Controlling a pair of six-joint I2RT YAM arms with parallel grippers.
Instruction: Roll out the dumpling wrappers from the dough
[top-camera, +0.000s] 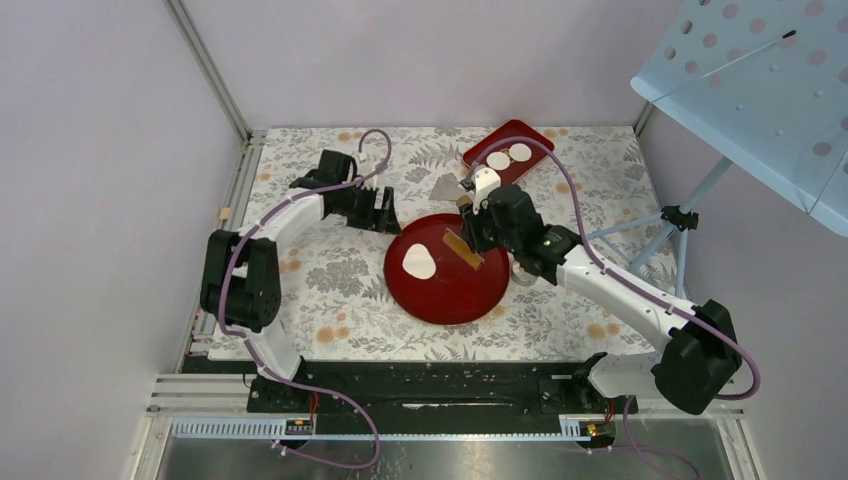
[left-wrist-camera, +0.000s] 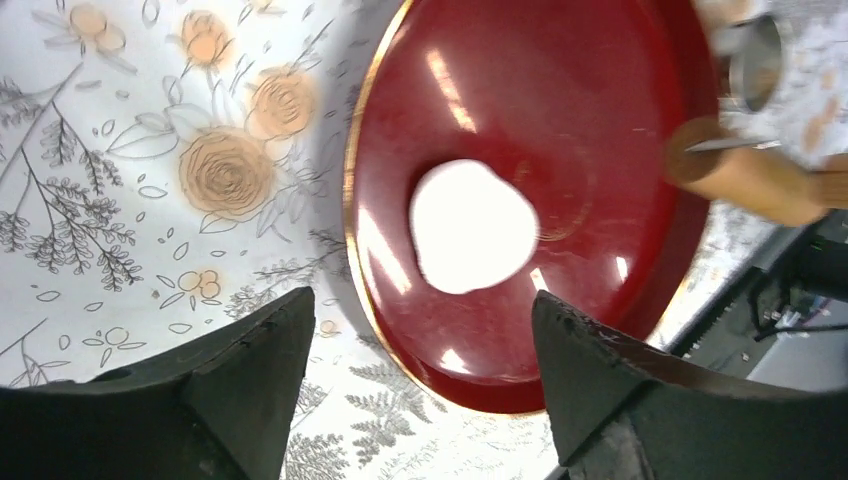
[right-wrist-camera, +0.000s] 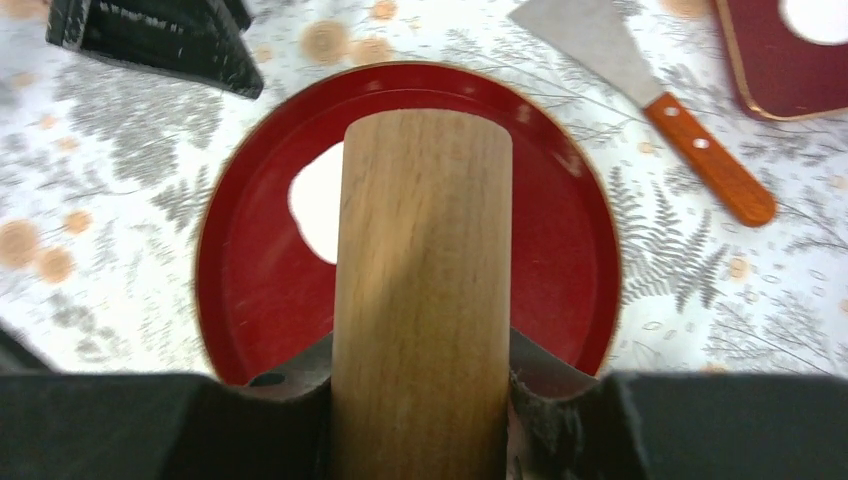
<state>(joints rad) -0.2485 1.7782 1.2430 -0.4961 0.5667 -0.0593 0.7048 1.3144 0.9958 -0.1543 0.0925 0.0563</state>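
The dough (top-camera: 419, 262) lies as a flattened white patch with an uneven edge on the left part of the round red plate (top-camera: 455, 300), which sits mid-table (top-camera: 330, 290).

The right gripper (top-camera: 470, 237) is closed on a wooden pin (top-camera: 462, 247), with its fingers (right-wrist-camera: 560, 400) pressed against both sides of it. In the right wrist view the pin (right-wrist-camera: 422, 280) points out over the plate (right-wrist-camera: 560, 250) and hides part of the dough (right-wrist-camera: 320, 205). From above the pin sits over the plate's middle, just right of the dough. It may not be touching plate or dough, but no view settles that.

The left gripper (top-camera: 385, 212) is just off the plate's far-left rim. Its fingers (left-wrist-camera: 250, 380) are spread wide and hold nothing. In its own view the dough (left-wrist-camera: 470, 225) shows between them, lower down on the plate (left-wrist-camera: 560, 120), and a metal ring (left-wrist-camera: 748, 65) shows past the plate's edge.

Two wrappers (top-camera: 497, 160) lie side by side on a red tray (top-camera: 510, 132) at the far right of the table, well apart from the dough. A scraper (top-camera: 443, 187) lies on the table between tray and plate; its wooden handle is seen in the right wrist view (right-wrist-camera: 710, 165)
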